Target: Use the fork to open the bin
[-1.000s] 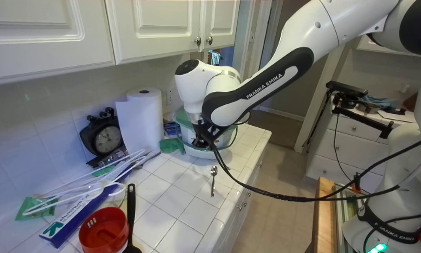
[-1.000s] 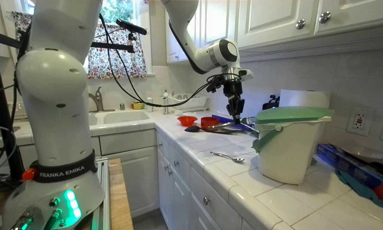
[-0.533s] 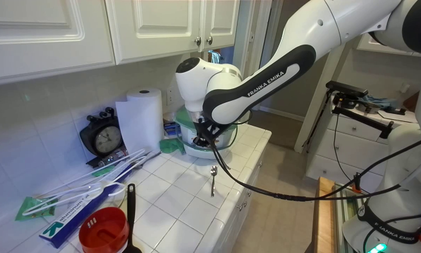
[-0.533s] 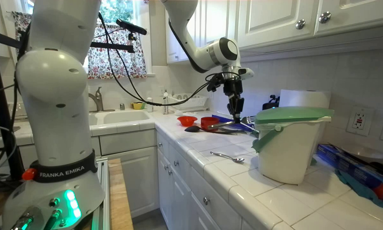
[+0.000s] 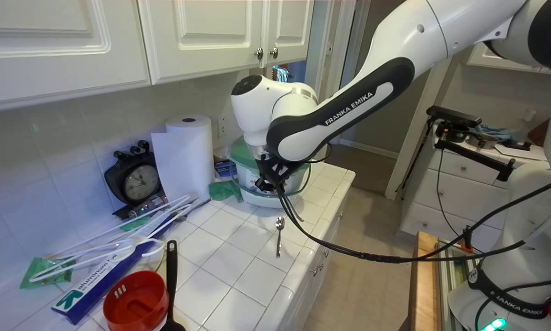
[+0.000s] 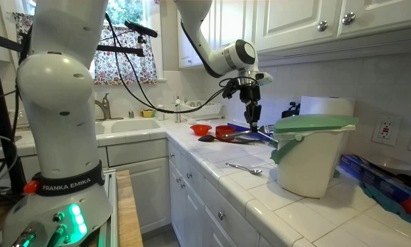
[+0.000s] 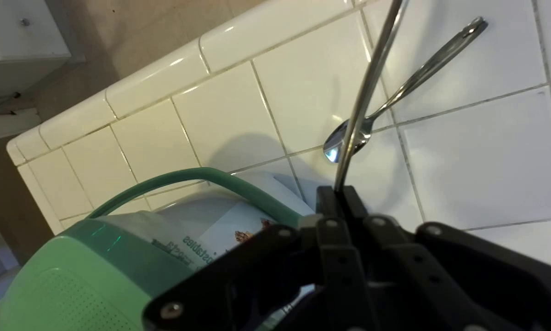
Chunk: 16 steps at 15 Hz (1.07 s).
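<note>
In an exterior view, the fork (image 6: pixel 238 134) is seen clamped in the claw (image 6: pixel 254 129), raised above the desk (image 6: pixel 222 157), with its tines (image 6: pixel 267 129) pointed at the bin (image 6: pixel 308 163) near the claw; whether the bin is touched cannot be told.

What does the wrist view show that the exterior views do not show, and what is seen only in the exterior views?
Only the wrist view: the dotted patch on top of the green lid of the bin.

Only the exterior views: the paper towel roll, the clock, the red cup and, in an exterior view, the tines of the fork; the wrist view shows just its handle.

Both: the bin with its green lid on, the spoon on the tiled counter, and the gripper shut on the fork.
</note>
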Each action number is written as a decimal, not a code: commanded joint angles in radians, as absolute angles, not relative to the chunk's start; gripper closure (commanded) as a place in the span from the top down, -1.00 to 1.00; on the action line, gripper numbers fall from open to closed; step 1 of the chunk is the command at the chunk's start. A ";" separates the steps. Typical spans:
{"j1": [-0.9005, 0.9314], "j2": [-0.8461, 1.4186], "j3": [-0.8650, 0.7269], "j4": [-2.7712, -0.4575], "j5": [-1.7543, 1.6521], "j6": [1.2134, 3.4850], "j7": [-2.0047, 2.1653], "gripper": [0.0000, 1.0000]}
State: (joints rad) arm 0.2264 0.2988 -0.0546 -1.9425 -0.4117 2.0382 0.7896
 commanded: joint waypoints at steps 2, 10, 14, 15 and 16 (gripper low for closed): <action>0.216 0.255 -0.039 -1.984 -0.430 2.025 0.825 -0.93; 0.222 0.227 -0.030 -1.991 -0.449 1.995 0.863 -0.93; 0.215 0.214 -0.027 -1.990 -0.450 1.981 0.871 -0.93; 0.213 0.210 -0.027 -1.989 -0.452 1.977 0.872 -0.93; 0.208 0.210 -0.027 -1.987 -0.447 1.974 0.867 -0.93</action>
State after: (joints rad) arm 0.2244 0.2475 -0.0425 -1.9614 -0.4169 1.9922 0.8395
